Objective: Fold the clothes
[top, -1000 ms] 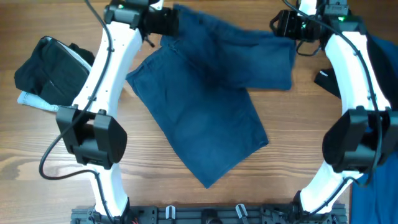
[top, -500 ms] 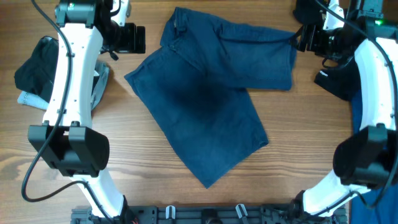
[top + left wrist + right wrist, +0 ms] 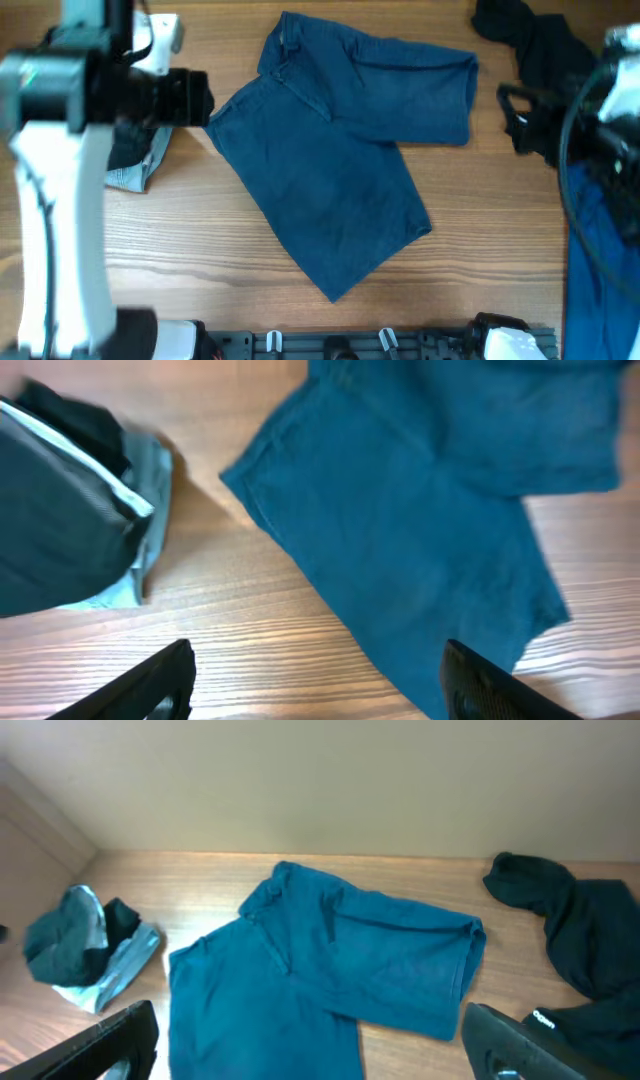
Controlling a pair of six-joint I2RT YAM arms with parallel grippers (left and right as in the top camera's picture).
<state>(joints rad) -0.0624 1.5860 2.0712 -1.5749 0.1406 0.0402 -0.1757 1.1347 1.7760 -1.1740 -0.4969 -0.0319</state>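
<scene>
Nearest, along the right edge of the wooden table (image 3: 200,270), lies a brighter blue piece (image 3: 600,270). The dark teal shorts (image 3: 330,190) lie flat in the middle of the table, with 1 leg pointing near, the other reaching right, and the waistband at the far end. Just left of them sits a heap of black and pale-denim pieces (image 3: 135,165). A black garment (image 3: 540,45) is bunched at the far right. The left gripper (image 3: 318,665) and right gripper (image 3: 310,1025) hang above the cloth, fingers spread wide, holding nothing.

On the wooden counter (image 3: 220,250), dark teal cloth shorts (image 3: 340,170) lie central; black-and-denim cloth heap (image 3: 140,173) at my left, crumpled black garment (image 3: 545,45) far right.
</scene>
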